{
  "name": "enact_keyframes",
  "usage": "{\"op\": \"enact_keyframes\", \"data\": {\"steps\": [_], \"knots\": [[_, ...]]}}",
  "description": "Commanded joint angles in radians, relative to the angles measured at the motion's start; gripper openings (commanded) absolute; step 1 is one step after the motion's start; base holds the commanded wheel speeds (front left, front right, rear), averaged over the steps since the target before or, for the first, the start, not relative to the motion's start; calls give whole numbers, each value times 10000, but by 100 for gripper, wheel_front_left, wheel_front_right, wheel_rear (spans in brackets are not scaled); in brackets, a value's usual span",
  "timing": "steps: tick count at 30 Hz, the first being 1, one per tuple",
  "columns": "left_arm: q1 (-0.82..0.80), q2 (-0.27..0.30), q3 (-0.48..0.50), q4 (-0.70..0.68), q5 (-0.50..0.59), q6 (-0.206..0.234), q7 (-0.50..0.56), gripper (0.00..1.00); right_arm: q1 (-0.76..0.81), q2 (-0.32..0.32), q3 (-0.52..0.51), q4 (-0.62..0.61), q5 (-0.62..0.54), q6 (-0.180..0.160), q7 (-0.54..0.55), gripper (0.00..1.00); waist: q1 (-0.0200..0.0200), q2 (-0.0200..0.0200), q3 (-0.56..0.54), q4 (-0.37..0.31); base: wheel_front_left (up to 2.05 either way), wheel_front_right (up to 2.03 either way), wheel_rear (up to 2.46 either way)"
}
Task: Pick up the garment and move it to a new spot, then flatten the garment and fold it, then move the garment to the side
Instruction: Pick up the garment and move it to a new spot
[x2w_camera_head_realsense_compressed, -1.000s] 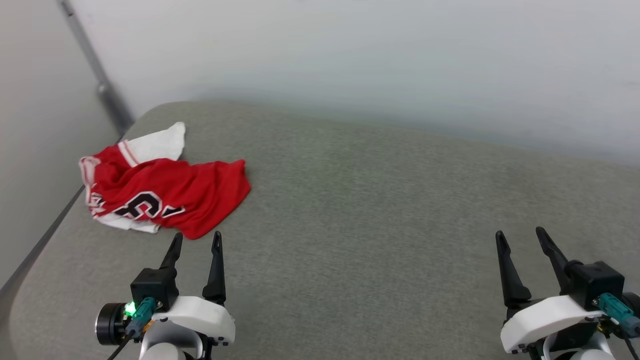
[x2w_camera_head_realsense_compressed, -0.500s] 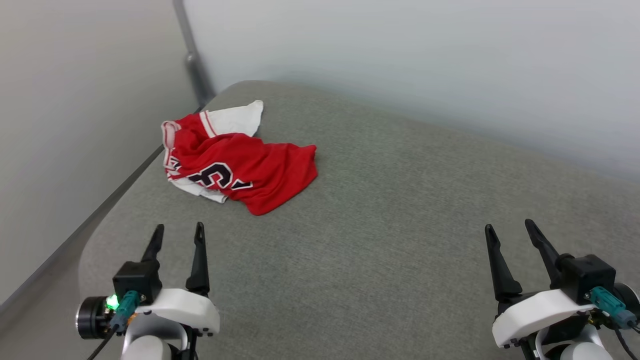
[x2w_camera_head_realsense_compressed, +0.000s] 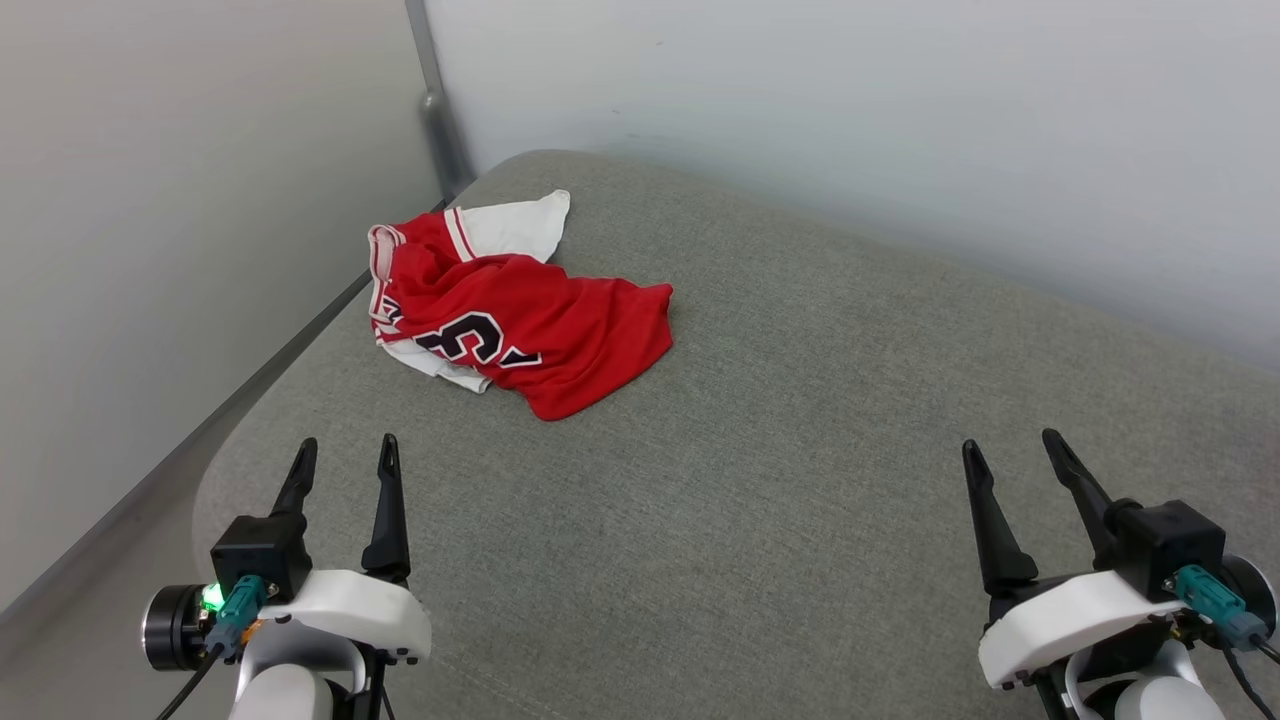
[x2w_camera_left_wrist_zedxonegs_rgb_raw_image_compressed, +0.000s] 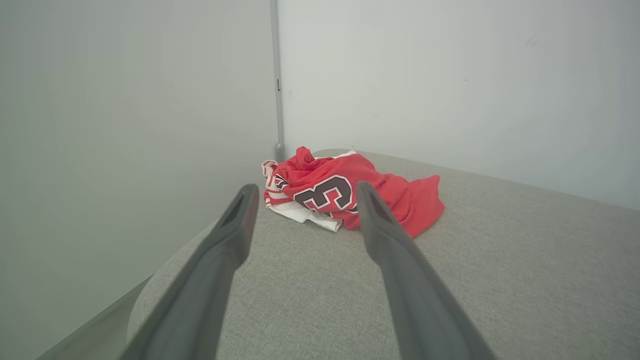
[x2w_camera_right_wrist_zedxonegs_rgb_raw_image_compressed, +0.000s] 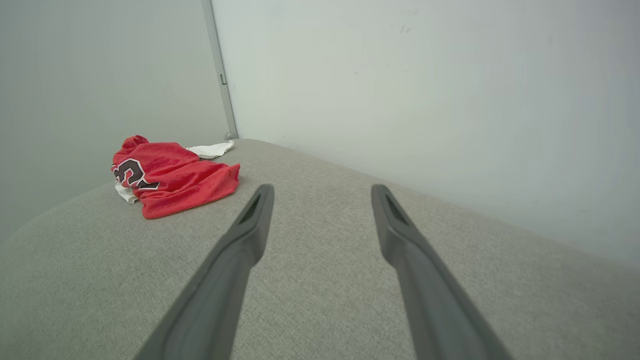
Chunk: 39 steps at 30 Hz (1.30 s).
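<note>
Holding my left claw (x2w_camera_head_realsense_compressed: 347, 443) and right claw (x2w_camera_head_realsense_compressed: 1009, 441) spread and empty above the grey cushion (x2w_camera_head_realsense_compressed: 800, 420), I face the crumpled red jersey (x2w_camera_head_realsense_compressed: 560, 330). It lies well ahead of my left claw, so that one probably reaches first.

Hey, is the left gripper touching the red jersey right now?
Apart. The head view shows a stretch of bare grey surface between the open left gripper and the jersey.

We list one garment (x2w_camera_head_realsense_compressed: 530, 325): red jersey, white sleeves, striped trim, black white-outlined numerals. We find it crumpled in a heap, upper left of the head view, untouched.
</note>
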Motion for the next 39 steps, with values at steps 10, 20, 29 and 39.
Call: {"op": "enact_keyframes", "data": {"steps": [10, 20, 29, 39], "knots": [[-1171, 114, 27, 24, -98, -180, -27, 100, -425, 10, 68, -269, -197, -3, 205, 100, 0, 0, 541, -392, 0, 0, 0], [-4749, 1166, 381, 1126, -798, -651, 1461, 100, -1379, 8, 256, -630, -606, -3, 439, 100, 0, 0, 2365, -1761, 0, 0, 0], [-7062, 3004, 75, 2998, -1877, -1020, 5700, 100, -2384, 8, 360, -428, -748, -3, 194, 100, 0, 0, 4039, -2997, 0, 0, 0], [-7592, 4226, 460, 5005, -3297, -977, 8792, 100, -3003, -29, 570, -293, -855, -3, 78, 100, 0, 0, 5198, -3815, 0, 0, 0]]}}
